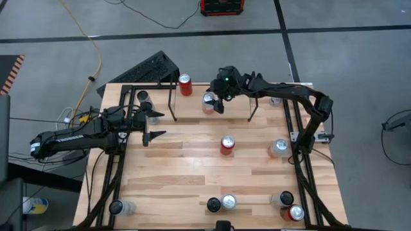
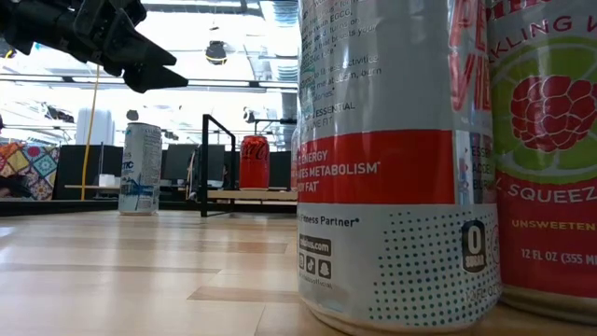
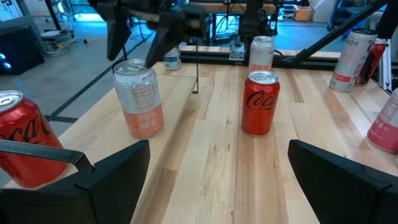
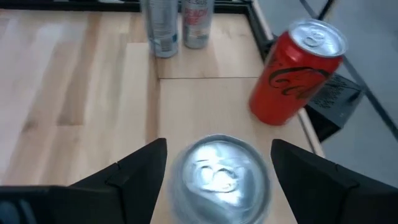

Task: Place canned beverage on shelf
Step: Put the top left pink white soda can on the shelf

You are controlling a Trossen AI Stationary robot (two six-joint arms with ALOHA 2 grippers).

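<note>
From above, you have the right gripper (image 1: 217,102) at the far edge of the wooden table (image 1: 192,173), its fingers spread either side of a silver can (image 1: 209,101) that stands on the black-bracketed wooden shelf (image 1: 212,86); whether they touch it you cannot tell; a red cola can (image 1: 185,84) stands just beside the shelf's left bracket; the left gripper (image 1: 152,127) hangs released at the table's left, near a silver can (image 1: 146,106); another red cola can (image 1: 227,145) stands mid-table.

At table height, a grey and red energy-drink can (image 2: 396,159) and a raspberry sparkling-water can (image 2: 544,149) fill your foreground; a dark gripper (image 2: 140,61) hangs in the upper left; a white can (image 2: 141,169) and a red can (image 2: 254,161) stand far off.

Your left wrist camera shows its fingers (image 3: 112,171) wide apart, a cola can (image 3: 260,102) ahead and a pale peach can (image 3: 138,98) beside it.

Your right wrist camera shows its fingers (image 4: 140,168) flanking the silver can's top (image 4: 219,177), the cola can (image 4: 295,71) just beyond.
</note>
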